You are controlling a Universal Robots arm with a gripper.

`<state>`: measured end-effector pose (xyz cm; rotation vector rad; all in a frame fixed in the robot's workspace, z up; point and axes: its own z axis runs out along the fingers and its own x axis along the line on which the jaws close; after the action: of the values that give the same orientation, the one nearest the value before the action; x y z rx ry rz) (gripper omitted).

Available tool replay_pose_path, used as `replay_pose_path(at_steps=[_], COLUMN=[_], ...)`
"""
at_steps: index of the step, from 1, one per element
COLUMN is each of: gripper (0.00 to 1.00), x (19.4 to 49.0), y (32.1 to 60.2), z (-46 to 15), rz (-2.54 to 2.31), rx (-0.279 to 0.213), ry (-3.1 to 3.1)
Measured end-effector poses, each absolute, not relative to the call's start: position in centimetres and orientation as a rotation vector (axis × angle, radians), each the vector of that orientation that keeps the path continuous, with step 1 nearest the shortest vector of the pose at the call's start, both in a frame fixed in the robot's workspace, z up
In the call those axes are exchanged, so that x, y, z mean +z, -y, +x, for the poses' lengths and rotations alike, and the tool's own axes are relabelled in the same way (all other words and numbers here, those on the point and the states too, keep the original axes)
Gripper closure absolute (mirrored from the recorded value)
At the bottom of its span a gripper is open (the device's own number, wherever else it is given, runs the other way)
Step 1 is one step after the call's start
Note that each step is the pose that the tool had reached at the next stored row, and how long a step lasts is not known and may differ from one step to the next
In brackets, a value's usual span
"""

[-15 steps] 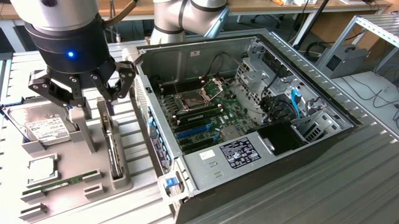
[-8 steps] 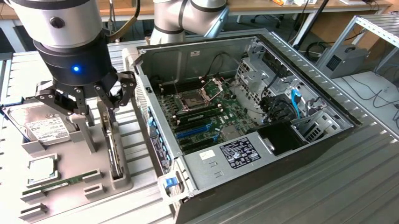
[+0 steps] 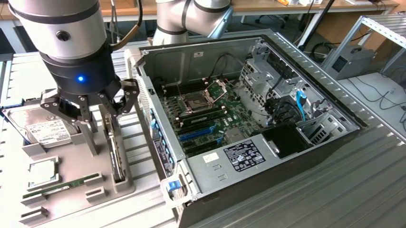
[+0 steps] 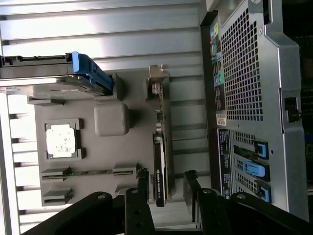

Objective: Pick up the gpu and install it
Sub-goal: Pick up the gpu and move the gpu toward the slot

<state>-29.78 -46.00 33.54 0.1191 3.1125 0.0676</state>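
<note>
Pincer (image 4: pixel 166 185) released, hovering above the gpu (image 4: pixel 160 152), which stands edge-on in the grey holder (image 4: pixel 100 149) beside the PC case (image 4: pixel 254 98); I'd centre the jaws across the slim edge (clear of the bracket (image 4: pixel 157 81)) and clamp square so it lifts untilted.

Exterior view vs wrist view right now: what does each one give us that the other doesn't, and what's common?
Exterior view: the open case's motherboard, its CPU socket and a blue cable.
Wrist view: the case's perforated rear panel with its blue slot latches.
Both: the gpu standing on edge in the grey holder, the hard drive, and the open end effector with one finger on each side of the gpu.
</note>
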Motion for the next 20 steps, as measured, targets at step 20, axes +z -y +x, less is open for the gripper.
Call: replay_pose_path(at_steps=[20], gripper=[0.58], x=[30.2], y=[46.0], z=[-29.8], rz=[0.124], rx=[0.067], ry=[-3.112])
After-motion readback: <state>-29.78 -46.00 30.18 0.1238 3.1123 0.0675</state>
